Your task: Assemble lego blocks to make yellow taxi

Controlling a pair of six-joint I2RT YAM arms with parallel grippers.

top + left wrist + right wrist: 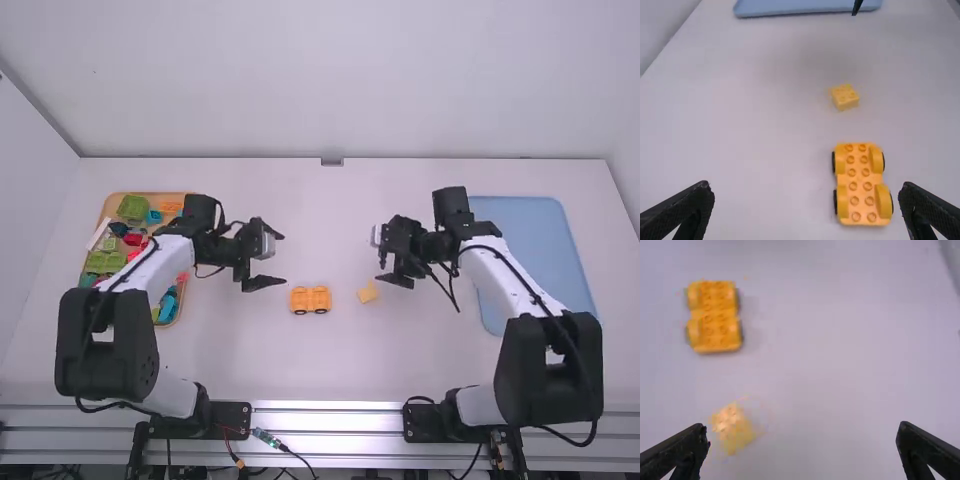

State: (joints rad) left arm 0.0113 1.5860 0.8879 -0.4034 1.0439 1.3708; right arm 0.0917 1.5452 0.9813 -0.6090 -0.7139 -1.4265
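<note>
Orange wheeled base (pixel 310 299): near left gripper (pixel 284 260), fingers spread. Yellow studded brick (pixel 367 292): near right gripper (pixel 378 258) (fingers likewise apart).

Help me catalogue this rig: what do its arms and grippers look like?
The left arm and right arm match: white links, bulky black joints, a black cable along each. The left gripper and right gripper are black, each with two tapering fingers.

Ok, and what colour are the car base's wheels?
The wheels are black, clearest in the left wrist view.
</note>
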